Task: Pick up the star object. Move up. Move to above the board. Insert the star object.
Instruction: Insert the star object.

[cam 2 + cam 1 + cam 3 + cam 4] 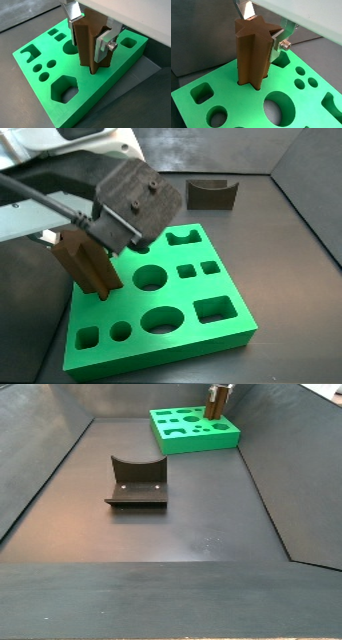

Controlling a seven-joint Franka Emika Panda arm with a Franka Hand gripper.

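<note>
Brown star object [252, 52] upright in green board [231, 105], end effector [90, 31] clamped on it

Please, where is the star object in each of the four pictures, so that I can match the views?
Wrist view: star object upright at centre, between the gripper fingers, base at the board.
Wrist view: star object at centre, between the fingers.
Side view: star object at the left, on the board's far-left corner.
Side view: star object at the top edge, small.
Shared landmark: the green board.
</note>
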